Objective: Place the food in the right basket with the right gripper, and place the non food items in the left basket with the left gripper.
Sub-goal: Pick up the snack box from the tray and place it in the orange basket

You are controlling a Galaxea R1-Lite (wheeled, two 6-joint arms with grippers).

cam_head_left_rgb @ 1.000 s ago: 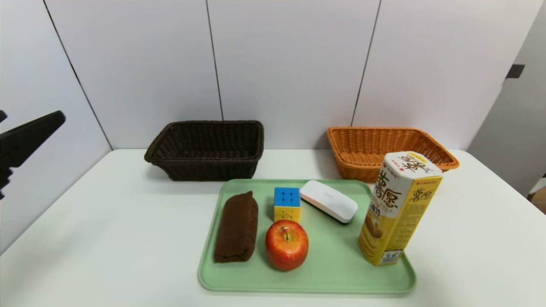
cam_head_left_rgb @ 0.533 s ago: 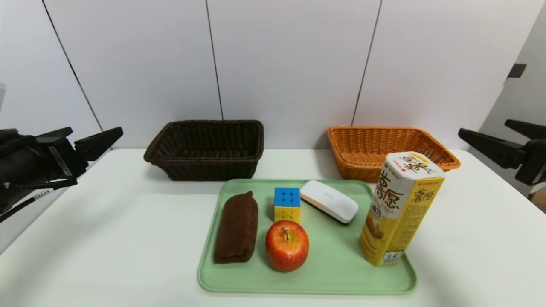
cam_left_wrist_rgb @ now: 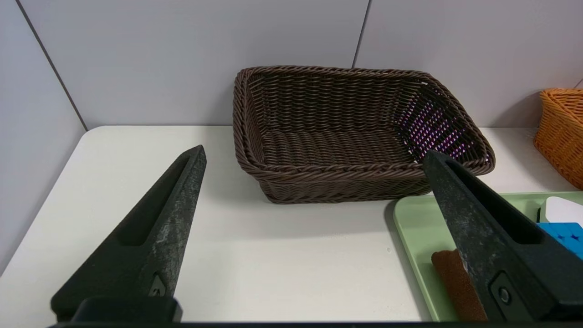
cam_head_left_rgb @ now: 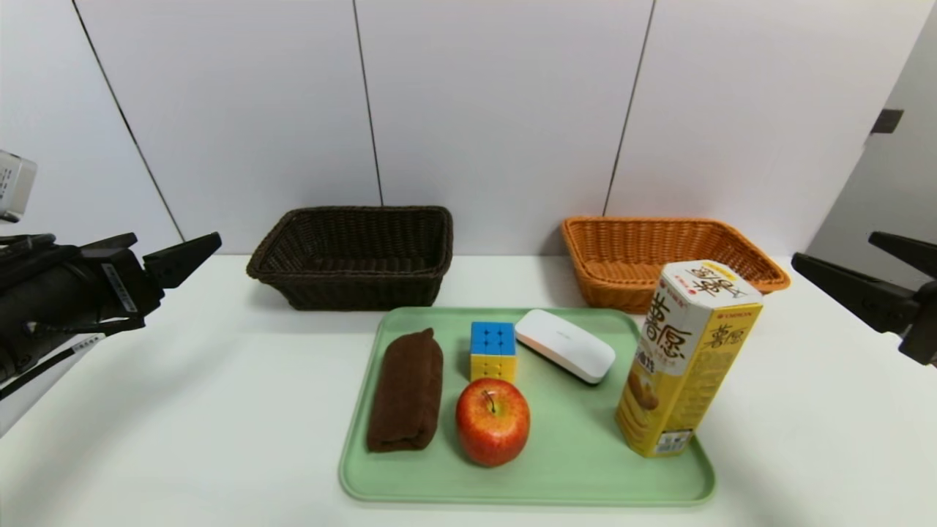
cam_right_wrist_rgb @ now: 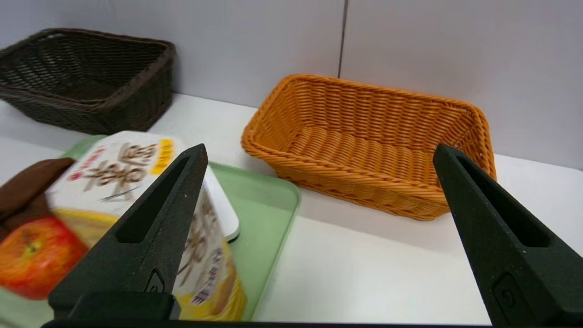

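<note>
On the green tray (cam_head_left_rgb: 585,468) lie a brown cloth bundle (cam_head_left_rgb: 406,388), a puzzle cube (cam_head_left_rgb: 493,350), a white oval case (cam_head_left_rgb: 564,354) and a red-yellow apple (cam_head_left_rgb: 493,420). A tall yellow snack box (cam_head_left_rgb: 684,356) stands at the tray's right end. The dark brown basket (cam_head_left_rgb: 355,252) sits behind on the left, the orange basket (cam_head_left_rgb: 662,256) on the right; both hold nothing. My left gripper (cam_left_wrist_rgb: 314,157) hovers open over the table's left edge, facing the dark basket (cam_left_wrist_rgb: 355,132). My right gripper (cam_right_wrist_rgb: 319,152) is open at the right edge, beside the snack box (cam_right_wrist_rgb: 136,200), facing the orange basket (cam_right_wrist_rgb: 373,141).
White table (cam_head_left_rgb: 183,402) with wall panels close behind the baskets. The tray (cam_right_wrist_rgb: 264,205) edge lies just left of my right gripper's span. The tray's back corners reach close up to the baskets.
Both arms have come into view from the sides: the left gripper advanced rightward over the table's left edge, the right gripper appeared at the right edge and dropped a little. The objects have not moved.
</note>
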